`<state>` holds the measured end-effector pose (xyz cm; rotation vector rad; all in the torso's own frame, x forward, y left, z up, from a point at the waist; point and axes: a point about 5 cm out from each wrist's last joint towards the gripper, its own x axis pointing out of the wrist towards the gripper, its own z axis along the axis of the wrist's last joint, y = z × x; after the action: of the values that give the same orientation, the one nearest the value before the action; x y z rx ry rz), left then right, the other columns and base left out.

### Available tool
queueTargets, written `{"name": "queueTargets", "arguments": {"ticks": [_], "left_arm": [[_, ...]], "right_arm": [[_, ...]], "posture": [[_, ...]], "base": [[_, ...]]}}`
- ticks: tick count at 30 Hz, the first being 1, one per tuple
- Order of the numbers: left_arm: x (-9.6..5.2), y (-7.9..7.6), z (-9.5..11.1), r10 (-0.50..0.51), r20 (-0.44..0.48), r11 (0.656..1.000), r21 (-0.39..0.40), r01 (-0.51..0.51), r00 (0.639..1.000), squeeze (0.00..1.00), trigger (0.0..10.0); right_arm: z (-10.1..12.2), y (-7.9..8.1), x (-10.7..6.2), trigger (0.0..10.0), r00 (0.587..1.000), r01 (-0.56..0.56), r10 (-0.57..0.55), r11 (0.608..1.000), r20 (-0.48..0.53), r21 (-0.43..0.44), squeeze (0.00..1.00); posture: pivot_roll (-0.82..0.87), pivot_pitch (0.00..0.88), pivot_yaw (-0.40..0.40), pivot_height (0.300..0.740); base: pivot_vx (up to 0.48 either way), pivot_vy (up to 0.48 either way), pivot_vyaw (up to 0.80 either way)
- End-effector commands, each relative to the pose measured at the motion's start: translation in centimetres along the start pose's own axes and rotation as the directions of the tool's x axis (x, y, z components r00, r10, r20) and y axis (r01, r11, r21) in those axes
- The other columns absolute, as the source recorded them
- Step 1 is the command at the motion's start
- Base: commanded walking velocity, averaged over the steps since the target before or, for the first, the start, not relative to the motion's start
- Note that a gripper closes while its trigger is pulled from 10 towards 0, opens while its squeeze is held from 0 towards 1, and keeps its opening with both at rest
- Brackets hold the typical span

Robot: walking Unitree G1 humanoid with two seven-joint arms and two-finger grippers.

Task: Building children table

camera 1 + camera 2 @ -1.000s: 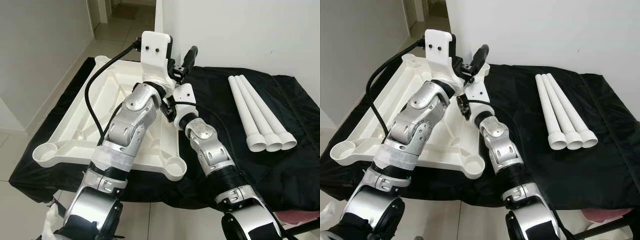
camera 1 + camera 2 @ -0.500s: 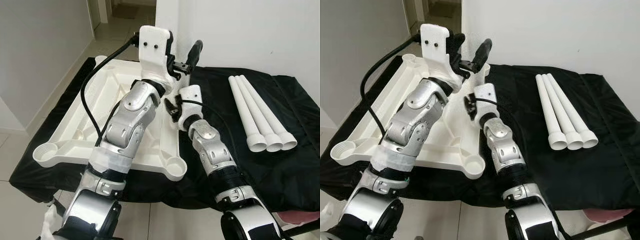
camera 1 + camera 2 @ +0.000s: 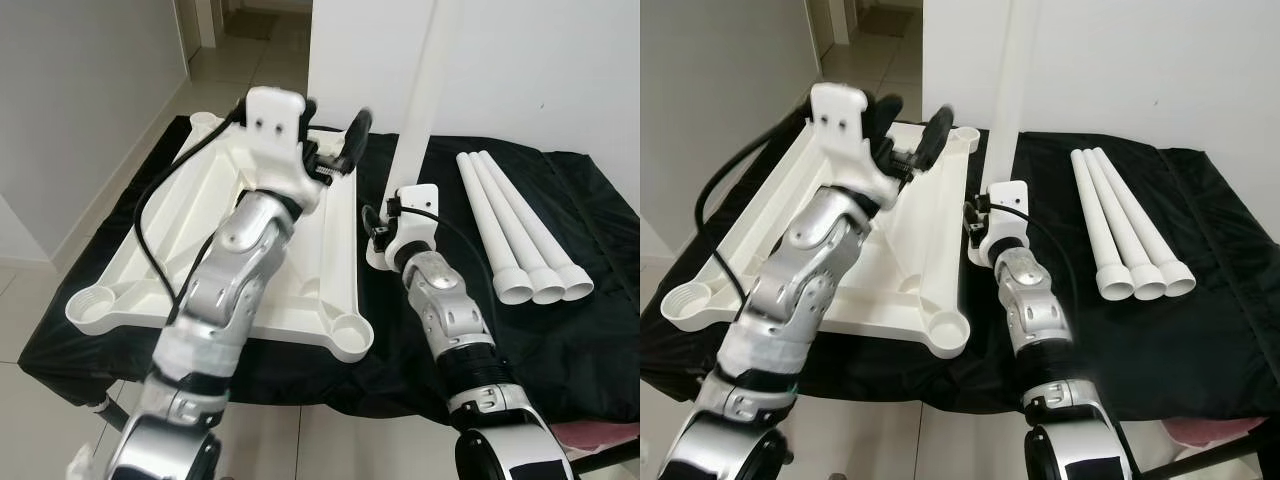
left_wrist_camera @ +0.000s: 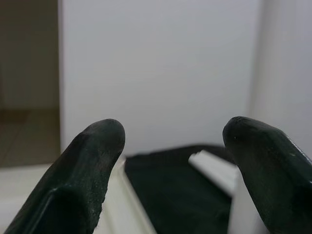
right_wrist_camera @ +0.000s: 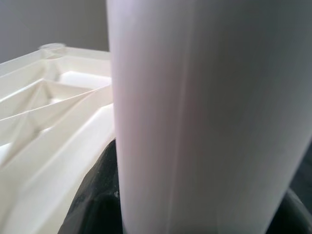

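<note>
On the left we see the white tabletop (image 3: 120, 260) lying upside down on the black cloth (image 3: 560, 330), and above its far part our left gripper (image 3: 335, 160) hovers with its two black fingers (image 4: 87, 170) spread apart, holding nothing. Just right of the tabletop's right edge, our right gripper (image 3: 985, 225) is clamped on a white table leg (image 3: 415, 90), which it holds upright above the cloth. Farther right, three more white legs (image 3: 520, 225) lie side by side, touching one another.

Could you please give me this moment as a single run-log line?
right gripper: shut on table leg, held upright | left gripper: open, over tabletop | three spare legs on black cloth
</note>
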<state>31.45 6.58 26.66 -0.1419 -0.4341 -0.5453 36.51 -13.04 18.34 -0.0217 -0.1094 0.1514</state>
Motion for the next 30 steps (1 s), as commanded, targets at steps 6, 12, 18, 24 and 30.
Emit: {"name": "queueTargets", "arguments": {"ticks": [6, 12, 18, 24, 30], "left_arm": [[-1.8, -0.5, -2.0, -0.142, -0.09, 0.99, -0.008, 0.142, 0.986, 0.0, 10.0], [-4.3, 0.1, -4.7, -0.144, -0.207, 0.989, 0.004, 0.148, 0.968, 0.0, 10.0], [-6.8, 0.8, -6.7, -0.15, -0.307, 0.986, 0.022, 0.165, 0.94, 0.0, 10.0], [-9.9, 0.3, -8.5, -0.26, -0.429, 0.956, 0.01, 0.292, 0.865, 0.0, 10.0], [-12.0, 0.9, -10.5, -0.245, -0.551, 0.941, 0.064, 0.333, 0.798, 0.0, 10.0]], "right_arm": [[1.1, -0.8, -0.3, 10.0, 0.996, 0.029, -0.031, 0.999, 0.081, 0.027, 0.0], [1.8, -1.4, -0.3, 10.0, 0.992, 0.059, -0.059, 0.998, 0.107, 0.008, 0.0], [1.7, -1.5, -0.4, 10.0, 0.993, 0.064, -0.065, 0.998, 0.102, 0.011, 0.0], [1.3, -1.3, -0.7, 10.0, 0.994, 0.053, -0.053, 0.999, 0.095, 0.01, 0.0], [1.2, -1.5, -0.7, 10.0, 0.994, 0.058, -0.058, 0.998, 0.09, 0.0, 0.0]], "posture": [[0.02, 0.012, -0.041, 0.74], [0.02, 0.01, -0.038, 0.74], [0.03, 0.008, -0.042, 0.74], [0.03, 0.003, -0.046, 0.74], [0.03, 0.0, -0.044, 0.74]], "base": [[0.0, 0.0, 0.0], [0.0, 0.0, 0.0], [0.0, 0.0, 0.0], [0.0, 0.0, 0.0], [0.0, 0.0, 0.0]]}}
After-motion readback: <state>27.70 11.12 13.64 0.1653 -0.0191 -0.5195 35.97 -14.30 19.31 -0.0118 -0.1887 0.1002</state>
